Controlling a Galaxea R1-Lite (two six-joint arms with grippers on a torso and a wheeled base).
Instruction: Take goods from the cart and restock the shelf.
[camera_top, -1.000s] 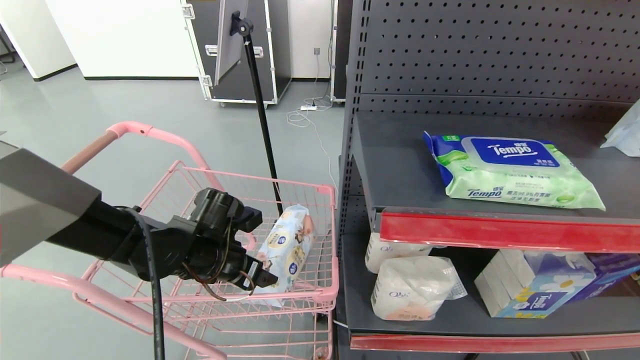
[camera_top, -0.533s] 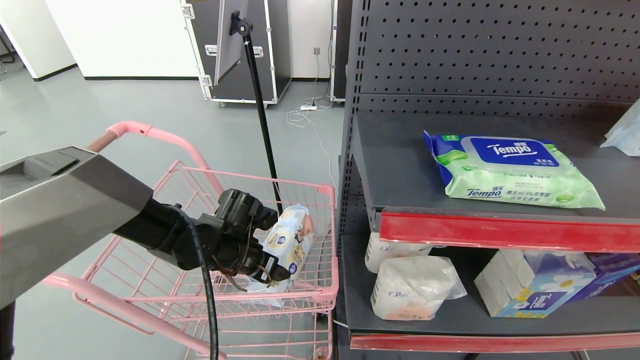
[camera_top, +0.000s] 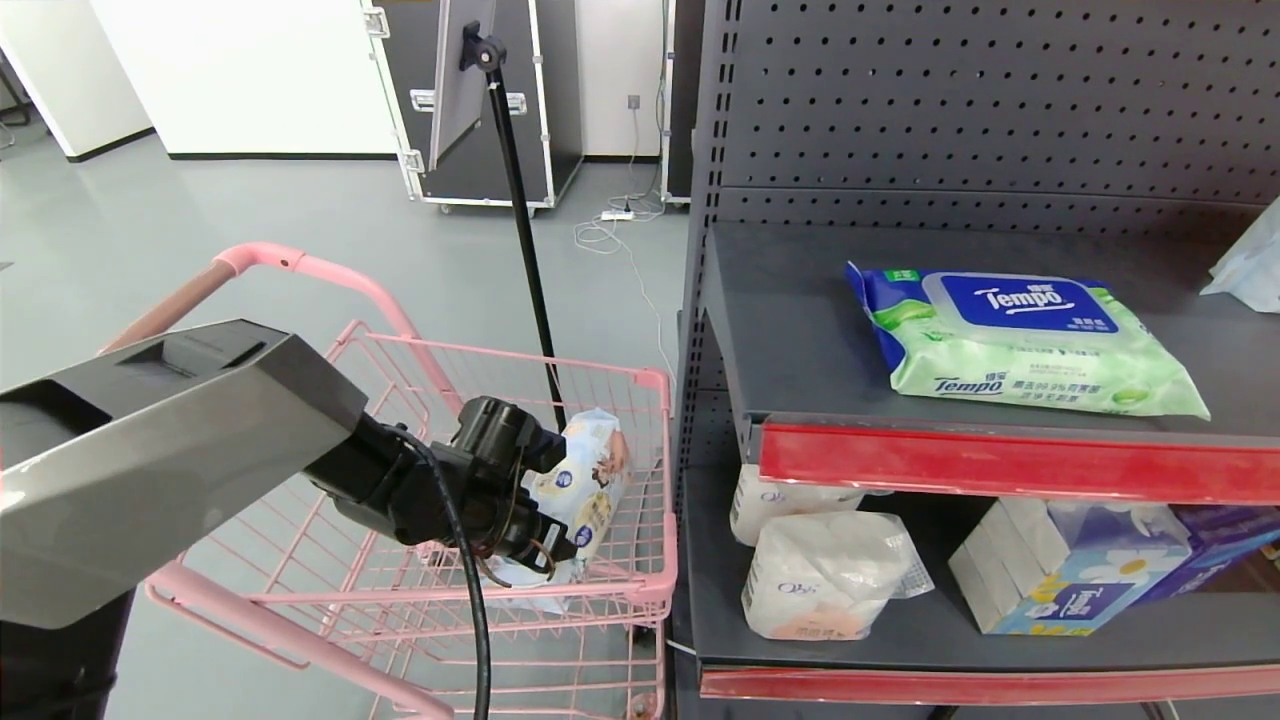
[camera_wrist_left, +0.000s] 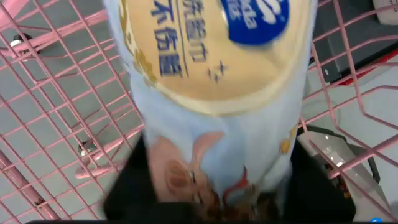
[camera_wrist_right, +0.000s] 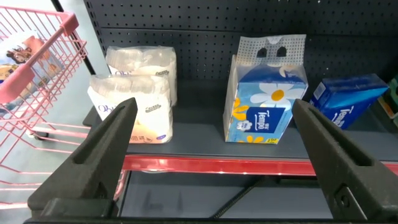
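Wipes pack (camera_top: 592, 478) stands tilted in the pink cart (camera_top: 600, 374), at its corner nearest the shelf (camera_top: 790, 330). Left end effector (camera_top: 548, 548) is right at the pack; gripping or not, cannot tell. Right end effector (camera_wrist_right: 214, 106) is spread wide, facing the lower shelf level.

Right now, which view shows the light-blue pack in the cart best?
The head view: the light-blue pack stands whole in the pink cart, its lower part behind the left gripper. The left wrist view gives a close-up of part; the right wrist view a sliver through the wires.
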